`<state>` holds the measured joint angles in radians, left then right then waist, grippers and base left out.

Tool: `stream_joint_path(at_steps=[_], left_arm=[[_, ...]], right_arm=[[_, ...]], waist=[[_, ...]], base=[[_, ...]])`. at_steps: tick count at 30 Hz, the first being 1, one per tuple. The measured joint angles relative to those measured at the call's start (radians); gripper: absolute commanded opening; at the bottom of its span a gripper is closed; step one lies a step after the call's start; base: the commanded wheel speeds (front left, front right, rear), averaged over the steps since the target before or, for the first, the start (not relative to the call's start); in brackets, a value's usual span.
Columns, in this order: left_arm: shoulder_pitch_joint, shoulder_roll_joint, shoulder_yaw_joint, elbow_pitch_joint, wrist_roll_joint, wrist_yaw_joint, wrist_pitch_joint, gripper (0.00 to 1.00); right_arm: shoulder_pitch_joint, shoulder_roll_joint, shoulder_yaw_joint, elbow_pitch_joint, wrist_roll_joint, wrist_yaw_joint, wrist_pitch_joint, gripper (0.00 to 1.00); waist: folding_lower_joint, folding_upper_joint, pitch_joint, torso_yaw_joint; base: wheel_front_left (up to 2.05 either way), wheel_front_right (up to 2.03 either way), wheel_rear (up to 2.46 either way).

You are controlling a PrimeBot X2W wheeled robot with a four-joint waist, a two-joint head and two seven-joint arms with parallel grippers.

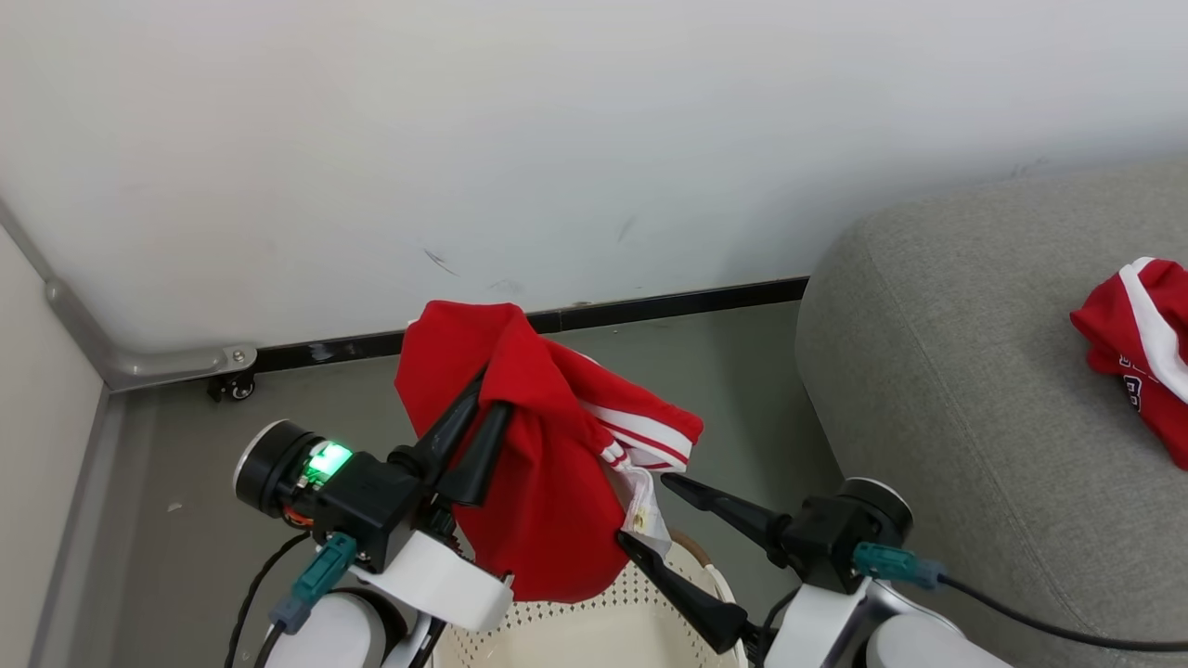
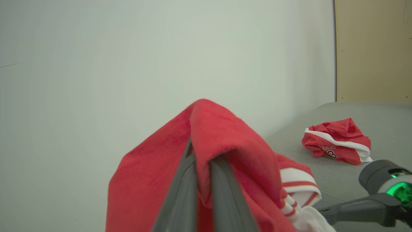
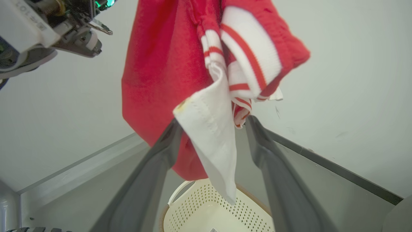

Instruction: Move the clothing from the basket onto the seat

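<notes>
A red garment (image 1: 548, 482) with white striped trim hangs above the cream basket (image 1: 575, 617), with my left gripper (image 1: 484, 401) shut on its top fold. In the left wrist view the cloth (image 2: 225, 135) drapes over both fingertips. My right gripper (image 1: 647, 508) stands open just right of the garment, close to its white flap. In the right wrist view that flap (image 3: 209, 135) hangs between the spread fingers (image 3: 154, 167), over the basket (image 3: 199, 206). A red jersey (image 1: 1142, 343) with lettering lies crumpled on the grey seat (image 1: 956, 399); the left wrist view shows the same jersey (image 2: 334, 146).
A pale wall with a black skirting strip (image 1: 650, 306) runs behind the basket. Grey floor (image 1: 186, 520) lies to the left, bounded by a metal rail (image 1: 139, 366) in the corner. The seat's rounded edge (image 1: 817, 371) rises right beside my right arm.
</notes>
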<state>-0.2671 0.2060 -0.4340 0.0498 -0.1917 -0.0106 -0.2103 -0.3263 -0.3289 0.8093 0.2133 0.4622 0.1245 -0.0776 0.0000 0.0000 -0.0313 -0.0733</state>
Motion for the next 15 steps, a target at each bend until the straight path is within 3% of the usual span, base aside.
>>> stream_joint_path(at_steps=[15], left_arm=[[-0.021, -0.031, -0.054, -0.003, 0.002, -0.025, 0.052, 0.0]], right_arm=[[-0.1, 0.087, 0.072, 0.154, 0.156, 0.0, 0.012, 1.0]], waist=[[0.0, 0.0, 0.006, 0.031]], base=[[0.0, 0.0, 0.0]])
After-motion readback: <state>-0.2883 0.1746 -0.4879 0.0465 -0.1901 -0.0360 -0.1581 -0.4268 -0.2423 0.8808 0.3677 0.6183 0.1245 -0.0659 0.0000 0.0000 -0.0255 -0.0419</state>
